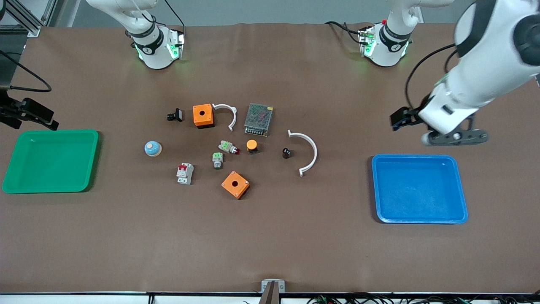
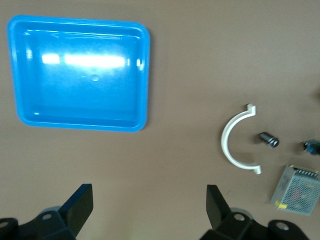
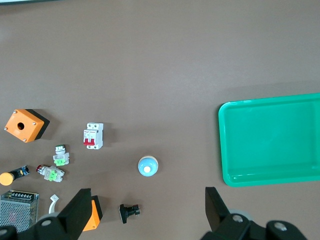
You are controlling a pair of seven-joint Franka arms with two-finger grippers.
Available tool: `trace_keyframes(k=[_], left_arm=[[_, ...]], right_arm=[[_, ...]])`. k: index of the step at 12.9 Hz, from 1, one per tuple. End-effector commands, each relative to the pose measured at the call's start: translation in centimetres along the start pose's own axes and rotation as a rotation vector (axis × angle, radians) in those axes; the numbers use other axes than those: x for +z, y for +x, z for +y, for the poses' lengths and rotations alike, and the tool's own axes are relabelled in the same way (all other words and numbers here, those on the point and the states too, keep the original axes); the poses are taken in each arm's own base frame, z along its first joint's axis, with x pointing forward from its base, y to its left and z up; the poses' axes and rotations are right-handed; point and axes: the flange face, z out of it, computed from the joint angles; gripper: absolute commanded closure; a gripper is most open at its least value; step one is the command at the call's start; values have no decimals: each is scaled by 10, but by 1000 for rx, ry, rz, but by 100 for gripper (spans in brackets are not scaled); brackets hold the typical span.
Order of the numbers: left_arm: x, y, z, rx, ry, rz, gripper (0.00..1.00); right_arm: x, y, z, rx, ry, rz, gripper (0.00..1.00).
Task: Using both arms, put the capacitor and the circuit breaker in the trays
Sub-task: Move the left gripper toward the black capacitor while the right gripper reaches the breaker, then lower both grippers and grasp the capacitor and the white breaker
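The capacitor [image 1: 286,153], a small black cylinder, lies on the brown table beside a white arc clip [image 1: 307,152]; it also shows in the left wrist view [image 2: 268,139]. The circuit breaker [image 1: 184,173], light grey with a red switch, lies nearer the front camera than a blue dome button; it also shows in the right wrist view [image 3: 93,136]. My left gripper [image 1: 455,137] hangs open and empty over bare table next to the blue tray, its fingers [image 2: 80,205] wide apart. My right gripper [image 3: 147,215] is open and empty, high over bare table near the green tray; it is at the left edge of the front view.
A green tray [image 1: 50,132] sits at the right arm's end and a blue tray [image 1: 413,157] at the left arm's end. In the middle lie two orange boxes [image 1: 203,115], a meshed power supply [image 1: 258,119], a blue dome button [image 1: 152,148], green-topped parts [image 1: 217,159] and a yellow button [image 1: 252,145].
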Motion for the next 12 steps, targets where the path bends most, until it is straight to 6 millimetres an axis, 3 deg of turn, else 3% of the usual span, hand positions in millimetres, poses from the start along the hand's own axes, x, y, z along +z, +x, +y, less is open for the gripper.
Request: trace_keyframes(k=[1, 3, 8, 10, 12], left_arm=[[19, 11, 31, -17, -13, 6, 0], [55, 19, 63, -16, -20, 0, 0], [173, 6, 184, -158, -37, 0, 1], [220, -4, 214, -166, -29, -16, 6], [257, -12, 238, -200, -47, -11, 17]], right_arm=[[19, 11, -5, -1, 1, -36, 0], [41, 20, -26, -32, 1, -71, 0], [102, 34, -79, -7, -25, -162, 0], [133, 33, -114, -45, -28, -204, 0], [168, 27, -145, -41, -26, -225, 0]])
